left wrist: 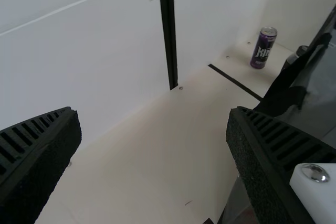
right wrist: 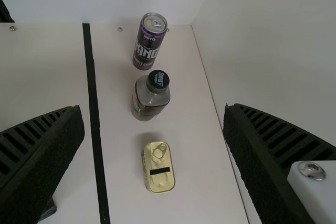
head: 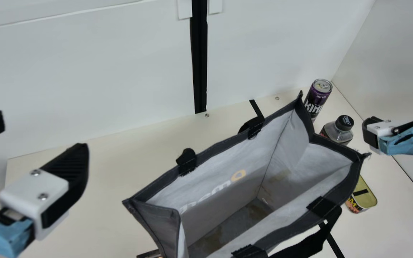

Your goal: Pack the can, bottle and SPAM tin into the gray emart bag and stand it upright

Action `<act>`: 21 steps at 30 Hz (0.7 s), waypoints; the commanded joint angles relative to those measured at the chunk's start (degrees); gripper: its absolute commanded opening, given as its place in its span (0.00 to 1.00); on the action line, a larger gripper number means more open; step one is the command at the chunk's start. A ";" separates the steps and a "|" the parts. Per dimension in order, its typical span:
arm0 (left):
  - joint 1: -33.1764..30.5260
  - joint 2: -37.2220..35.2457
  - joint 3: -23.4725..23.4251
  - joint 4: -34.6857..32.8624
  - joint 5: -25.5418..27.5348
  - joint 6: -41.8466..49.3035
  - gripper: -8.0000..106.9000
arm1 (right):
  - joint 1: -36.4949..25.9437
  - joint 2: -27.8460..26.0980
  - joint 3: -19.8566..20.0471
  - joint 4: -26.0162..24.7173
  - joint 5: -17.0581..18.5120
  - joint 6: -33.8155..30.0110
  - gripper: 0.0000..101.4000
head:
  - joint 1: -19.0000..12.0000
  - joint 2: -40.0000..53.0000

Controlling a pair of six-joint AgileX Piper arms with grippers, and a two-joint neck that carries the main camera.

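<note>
The left gripper (left wrist: pixel 153 111) and right gripper (right wrist: pixel 153 108) have fingers apart; the right should straddle the bottle (head: pixel 337 131) squarely, at the bag's (head: pixel 228 161) two o'clock, then lift high.

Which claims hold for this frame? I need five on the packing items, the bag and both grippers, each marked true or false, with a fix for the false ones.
1. The gray bag stands on the table with its top open. True.
2. The bottle stands between the can and the SPAM tin. True.
3. The can is already inside the gray bag. False: it stands outside it, on the table.
4. The left gripper has its jaws apart with nothing between them. True.
5. The right gripper has its jaws closed on the SPAM tin. False: its jaws are open, and the tin rests on the table.
</note>
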 commanded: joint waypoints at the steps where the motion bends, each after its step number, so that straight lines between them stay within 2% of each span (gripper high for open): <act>1: -1.24 1.23 -1.85 -0.21 0.49 0.85 0.85 | 0.00 0.00 0.00 0.00 0.00 0.00 0.94 | -1.30 -0.14; 10: -7.47 5.86 -5.76 -0.10 0.49 2.42 0.85 | 0.00 0.00 0.00 0.00 0.00 0.00 0.94 | -1.30 -0.14; 21: -12.96 10.31 -7.79 -1.59 0.49 5.03 0.85 | 0.00 0.00 0.00 0.00 0.00 0.00 0.94 | -1.30 -0.14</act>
